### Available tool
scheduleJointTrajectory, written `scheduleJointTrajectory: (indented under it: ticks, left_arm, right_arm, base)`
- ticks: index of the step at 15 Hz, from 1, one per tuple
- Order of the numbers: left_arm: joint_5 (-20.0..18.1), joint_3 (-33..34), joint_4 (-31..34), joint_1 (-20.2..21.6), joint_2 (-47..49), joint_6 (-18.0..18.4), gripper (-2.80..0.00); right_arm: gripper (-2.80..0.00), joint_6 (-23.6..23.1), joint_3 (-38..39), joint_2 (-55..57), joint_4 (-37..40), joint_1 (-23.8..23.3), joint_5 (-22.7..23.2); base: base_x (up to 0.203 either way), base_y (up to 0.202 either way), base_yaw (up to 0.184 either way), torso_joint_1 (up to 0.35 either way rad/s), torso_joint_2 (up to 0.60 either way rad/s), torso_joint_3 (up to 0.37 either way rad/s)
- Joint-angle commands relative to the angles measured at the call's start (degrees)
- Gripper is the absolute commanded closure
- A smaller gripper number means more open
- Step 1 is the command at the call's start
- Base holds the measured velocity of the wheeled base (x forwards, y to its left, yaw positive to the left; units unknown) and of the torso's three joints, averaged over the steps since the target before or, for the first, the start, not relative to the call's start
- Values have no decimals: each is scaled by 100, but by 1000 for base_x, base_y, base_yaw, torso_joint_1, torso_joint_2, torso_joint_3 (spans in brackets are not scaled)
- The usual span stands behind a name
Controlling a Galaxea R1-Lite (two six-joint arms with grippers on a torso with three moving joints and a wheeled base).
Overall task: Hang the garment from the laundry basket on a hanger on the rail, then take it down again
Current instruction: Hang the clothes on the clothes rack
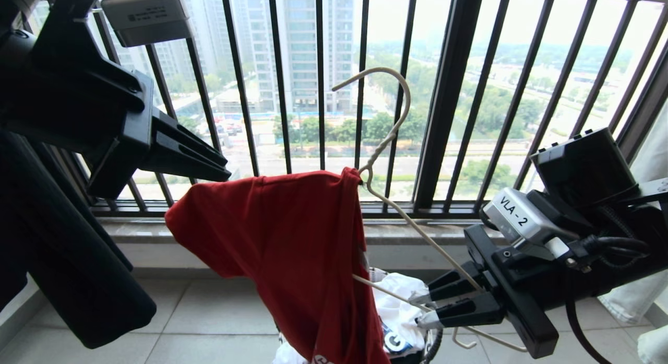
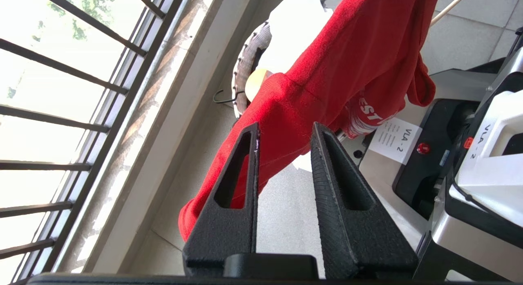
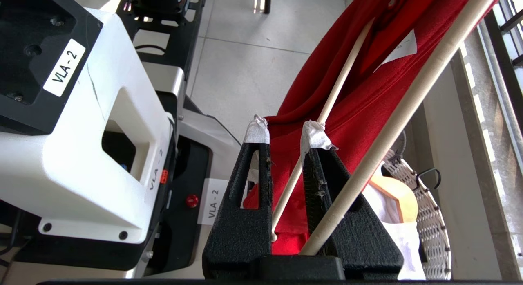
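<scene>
two grippers up around the garment (image 1: pixel 292 249). left gripper (image 1: pixel 222 163) raised just left of the red shirt, fingers parted, nothing between them. garment draped over one arm of the hanger (image 1: pixel 389 139), bunched and hanging down over the laundry basket (image 3: pixel 425 219). hanger tilted, hook free in front of the window railing (image 1: pixel 449 92). right gripper (image 1: pixel 425 309) low to the shirt's right, clamped on the hanger's lower bar.
</scene>
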Motion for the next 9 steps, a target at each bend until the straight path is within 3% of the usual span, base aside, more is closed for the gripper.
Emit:
scheduleJointTrajectory:
  ticks: [1,9]
  left_arm:
    - [-11,2,63,-116,41,83,-280]
    - [-257,57,39,-344,111,92,-280]
  right_arm:
    - [0,-22,-29,-12,-2,197,16]
    - [0,-22,-47,-294,-23,358,-103]
  base:
    - [0,0,0,0,0,0]
    - [0,0,0,0,0,0]
